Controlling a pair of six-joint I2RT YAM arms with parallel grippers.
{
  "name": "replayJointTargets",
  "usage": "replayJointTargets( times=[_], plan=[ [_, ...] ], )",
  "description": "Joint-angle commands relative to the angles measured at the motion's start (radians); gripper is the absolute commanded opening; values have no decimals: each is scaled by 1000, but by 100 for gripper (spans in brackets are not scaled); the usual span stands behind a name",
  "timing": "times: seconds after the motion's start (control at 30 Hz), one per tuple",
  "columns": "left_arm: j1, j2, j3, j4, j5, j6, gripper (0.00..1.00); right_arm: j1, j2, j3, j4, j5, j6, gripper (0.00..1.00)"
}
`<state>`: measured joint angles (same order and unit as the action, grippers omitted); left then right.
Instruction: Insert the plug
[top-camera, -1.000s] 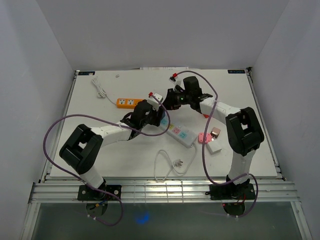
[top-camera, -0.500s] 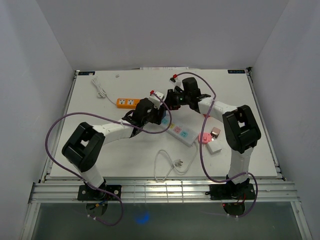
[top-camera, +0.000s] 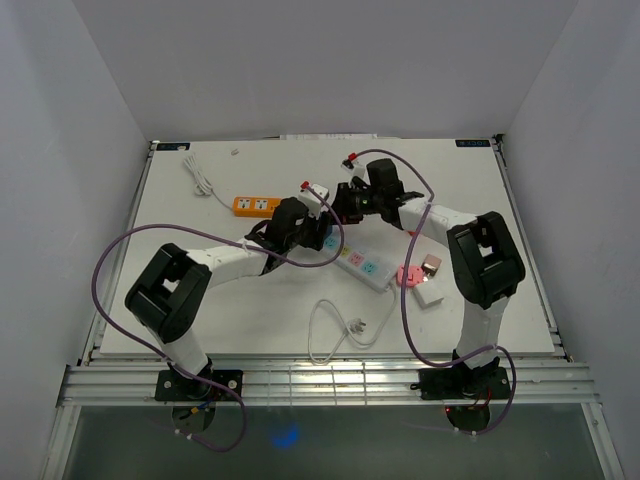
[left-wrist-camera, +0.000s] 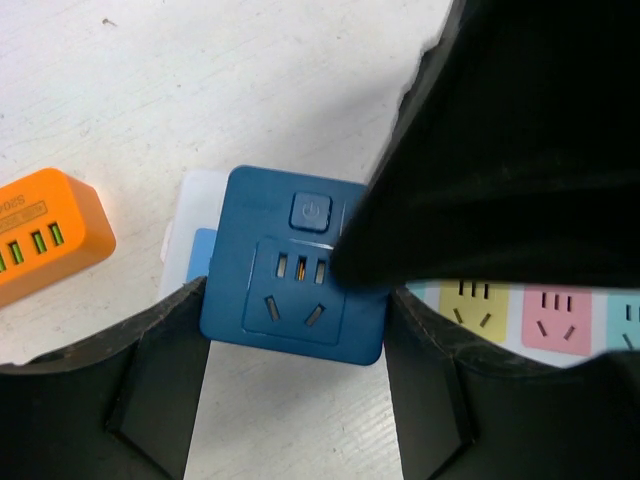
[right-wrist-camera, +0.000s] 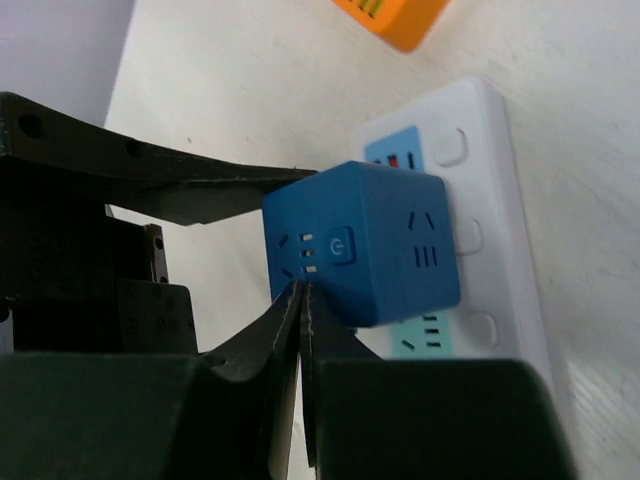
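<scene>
A blue cube socket adapter (left-wrist-camera: 290, 270) with a power button sits over the end of a white power strip (left-wrist-camera: 555, 310) with coloured sockets. My left gripper (left-wrist-camera: 295, 310) has a finger against each side of the cube and is shut on it. My right gripper (right-wrist-camera: 302, 290) is shut, with its fingertips pressed together against the cube (right-wrist-camera: 380, 250) near the top-face slots. In the top view both grippers meet over the strip (top-camera: 365, 267), the left (top-camera: 318, 232) and the right (top-camera: 338, 210); the cube is mostly hidden there.
An orange power strip (top-camera: 255, 205) lies at the back left, also in the left wrist view (left-wrist-camera: 40, 235). A pink adapter (top-camera: 408, 275), a white adapter (top-camera: 430, 293) and a loose white cable with plug (top-camera: 355, 325) lie nearby. Another white cable (top-camera: 203, 180) lies far left.
My left gripper has stayed about where it was. The right gripper has stayed close above the strip's end.
</scene>
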<state>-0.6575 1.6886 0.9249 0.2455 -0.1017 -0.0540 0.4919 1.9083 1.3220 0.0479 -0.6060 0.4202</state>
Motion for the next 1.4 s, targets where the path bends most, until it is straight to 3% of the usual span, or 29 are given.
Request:
replayJointTargets(
  times=[0.0, 0.43, 0.57, 0.73, 0.83, 0.87, 1.07, 1.17, 1.2, 1.37],
  plan=[
    [-7, 40, -32, -117, 19, -27, 0, -4, 35, -98, 61, -14, 23, 8],
    [-8, 33, -69, -72, -4, -61, 0, -4, -58, 89, -40, -1, 14, 8],
    [-8, 33, -70, -74, -4, -64, 1, -4, -43, 31, -19, -6, 14, 8],
    [-8, 11, -92, -63, -7, -69, 9, -3, 3, -72, 50, -15, 28, 8],
    [-8, 5, -97, -60, -7, -72, 18, -3, 15, -93, 47, -11, 19, 8],
    [-8, 3, -98, -58, -6, -72, 25, -3, 17, -92, 43, -9, 15, 8],
    [-8, -4, -95, -51, -13, -67, 42, -3, 12, -37, -5, 20, -8, 8],
    [-8, -18, -93, -49, -9, -64, 56, -3, 21, 3, -34, 23, -12, 8],
    [-8, -24, -97, -46, -7, -63, 72, -3, 23, 16, -40, 25, -12, 8],
    [-8, -58, -98, -43, -16, -53, 85, -3, 31, 45, -46, 34, -14, 8]
  ],
)
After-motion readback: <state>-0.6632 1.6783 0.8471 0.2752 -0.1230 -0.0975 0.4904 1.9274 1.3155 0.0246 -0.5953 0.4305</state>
